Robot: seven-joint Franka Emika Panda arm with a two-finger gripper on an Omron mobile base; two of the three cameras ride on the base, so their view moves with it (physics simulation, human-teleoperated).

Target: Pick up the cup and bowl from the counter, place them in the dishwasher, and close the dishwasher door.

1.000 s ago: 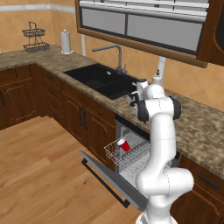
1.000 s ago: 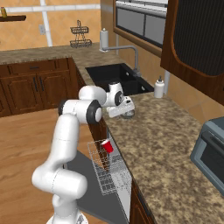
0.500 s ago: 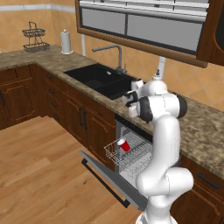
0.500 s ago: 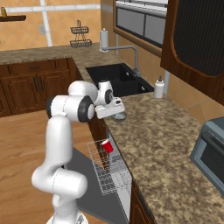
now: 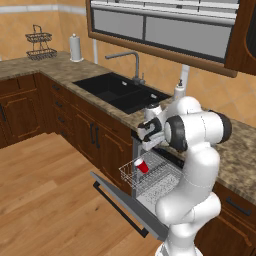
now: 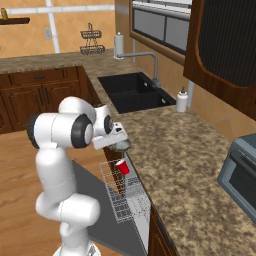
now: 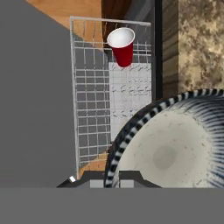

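Note:
My gripper (image 7: 112, 179) is shut on the rim of the grey bowl (image 7: 175, 144), which hangs at the counter's (image 7: 201, 39) front edge, partly over the open dishwasher. The right base view shows the bowl (image 6: 121, 145) under the gripper (image 6: 118, 140), just above the white wire rack (image 6: 127, 202). The red cup (image 7: 122, 43) lies tilted in the rack (image 7: 94, 100) at its far end, also seen as the cup (image 5: 141, 165) in the left base view. The dishwasher door (image 5: 120, 202) is dropped open, flat and grey, with its black bar handle (image 5: 119, 210) at the front.
A black sink (image 5: 120, 92) with a faucet (image 5: 131, 57) lies left of the dishwasher, a soap bottle (image 5: 179, 90) behind it. A grey toaster oven (image 6: 245, 172) stands on the counter at far right. Wooden floor (image 5: 45, 200) lies in front of the door.
The arm has swung the bowl from over the counter out to its front edge, above the pulled-out rack. The cup and the door have not moved.

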